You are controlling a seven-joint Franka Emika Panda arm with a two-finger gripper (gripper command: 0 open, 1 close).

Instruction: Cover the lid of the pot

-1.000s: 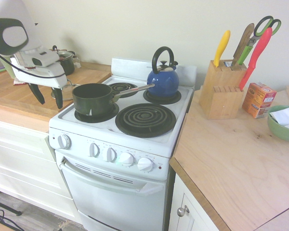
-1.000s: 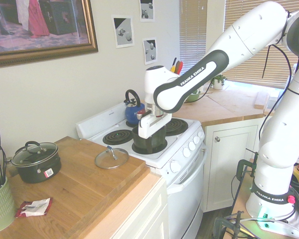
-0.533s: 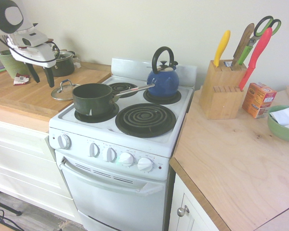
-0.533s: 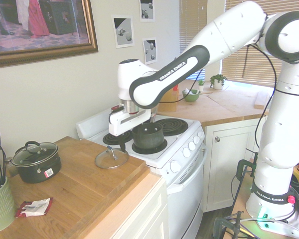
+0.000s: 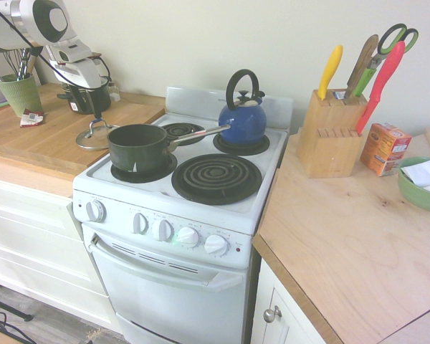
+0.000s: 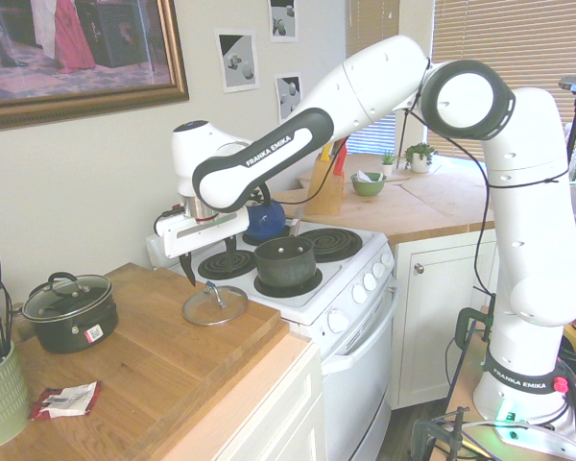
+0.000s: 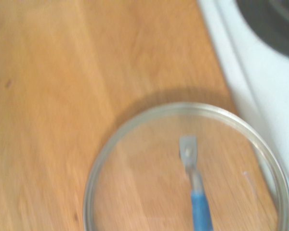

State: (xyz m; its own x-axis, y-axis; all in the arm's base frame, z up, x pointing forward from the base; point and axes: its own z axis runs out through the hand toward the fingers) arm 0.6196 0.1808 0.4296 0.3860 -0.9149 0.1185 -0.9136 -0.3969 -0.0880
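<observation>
Kitchen corner, pale wall, white stove [image 5: 179, 215] taken as the landmark, items listed left to right in the first exterior view. Wooden worktop [image 5: 36, 147] adjoining the stove's left side: green utensil holder [image 5: 20, 93] far from the stove; small black two-handled pot [image 5: 89, 97] with its own lid, nearer the wall. Lid [image 5: 94, 136]: clear glass, metal rim, looped top handle, lying flat on the worktop just beside the stove's left edge, apart from the pot. Pincer [image 6: 209, 272]: pointing down directly above the lid, fingers spread wide, holding nothing, not touching the lid. Pot [image 5: 137, 147]: dark saucepan, uncovered, on the stove's front left burner, long silver handle reaching toward the back right. Blue kettle [image 5: 242, 118]: on the stove's back right burner. Second worktop to the stove's right: knife block [image 5: 330, 132], orange box [image 5: 384, 148], green bowl [image 5: 420, 185].
</observation>
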